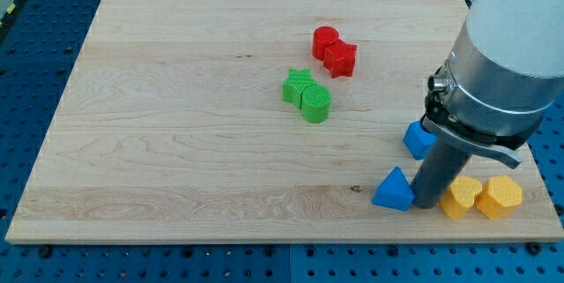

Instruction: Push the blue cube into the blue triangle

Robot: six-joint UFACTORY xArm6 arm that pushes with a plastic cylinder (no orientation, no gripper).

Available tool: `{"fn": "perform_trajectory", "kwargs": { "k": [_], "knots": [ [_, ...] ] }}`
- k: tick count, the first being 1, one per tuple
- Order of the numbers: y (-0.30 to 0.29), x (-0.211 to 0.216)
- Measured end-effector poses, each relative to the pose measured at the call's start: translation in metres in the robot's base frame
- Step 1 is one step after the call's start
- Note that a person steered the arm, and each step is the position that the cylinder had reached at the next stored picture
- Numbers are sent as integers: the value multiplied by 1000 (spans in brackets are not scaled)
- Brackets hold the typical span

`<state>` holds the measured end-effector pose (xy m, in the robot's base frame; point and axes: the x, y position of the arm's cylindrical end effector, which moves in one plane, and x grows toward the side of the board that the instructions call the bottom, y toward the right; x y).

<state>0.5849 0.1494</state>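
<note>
The blue triangle (393,189) lies near the board's bottom right. The blue cube (419,138) sits just above and right of it, partly hidden behind my arm. My tip (426,204) rests on the board right beside the triangle's right side, below the cube. The rod rises between the triangle and the yellow blocks.
Two yellow blocks, a heart (461,197) and a hexagon (500,197), lie right of my tip near the board's bottom right edge. A green star (297,85) and a green cylinder (315,102) touch at centre. A red cylinder (324,41) and a red star (340,57) touch above them.
</note>
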Motion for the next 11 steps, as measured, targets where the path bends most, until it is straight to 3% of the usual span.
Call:
{"fn": "perform_trajectory", "kwargs": {
  "k": [2, 3, 4, 5, 6, 8, 9, 11],
  "knots": [
    [-70, -1],
    [-83, -8],
    [-73, 3],
    [-101, 23],
    [-126, -7],
    [-119, -19],
    [-77, -19],
    [-110, -48]
  ]
}}
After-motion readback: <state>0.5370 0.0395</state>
